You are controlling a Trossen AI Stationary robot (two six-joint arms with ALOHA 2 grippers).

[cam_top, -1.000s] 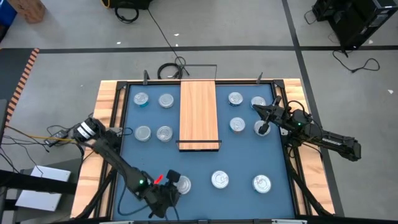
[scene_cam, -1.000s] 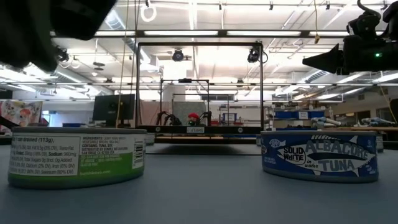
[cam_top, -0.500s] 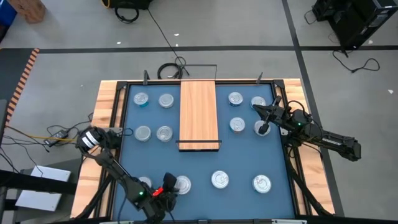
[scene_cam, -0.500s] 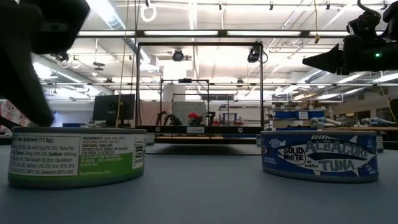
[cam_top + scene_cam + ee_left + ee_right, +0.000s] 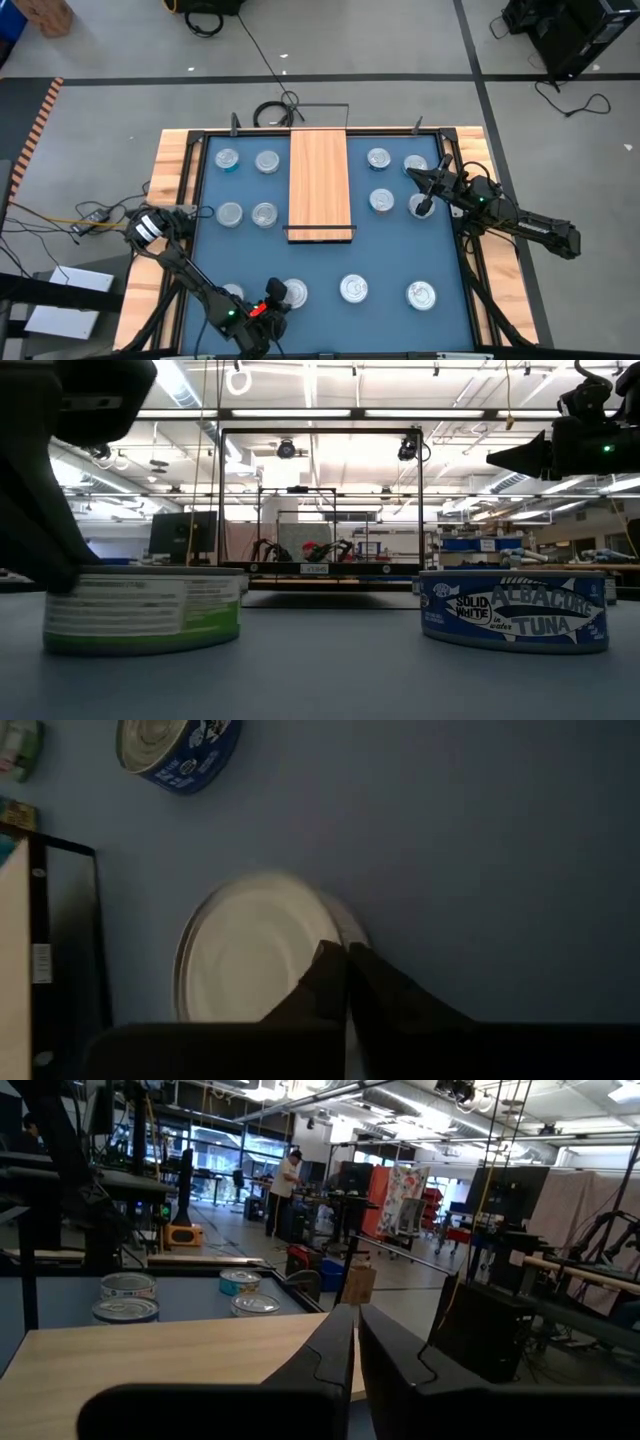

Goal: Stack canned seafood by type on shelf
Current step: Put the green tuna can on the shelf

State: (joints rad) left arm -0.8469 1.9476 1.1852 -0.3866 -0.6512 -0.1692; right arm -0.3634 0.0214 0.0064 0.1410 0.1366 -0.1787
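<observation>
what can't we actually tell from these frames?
- Low view: green-label tin text is blurred; the left arm hides its left end.
- Left wrist view: left gripper covers part of that tin's lid, so contact is unclear.
- High view: tin types unreadable, lids too small.
- Right wrist view: right gripper hides the shelf behind it.

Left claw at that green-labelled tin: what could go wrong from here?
The left claw is shut, tips at the rim of the silver-topped, green-labelled round tin; it may shove the tin rather than grip it. Another silver-topped round tin lies partly under that arm and could get knocked.
</observation>
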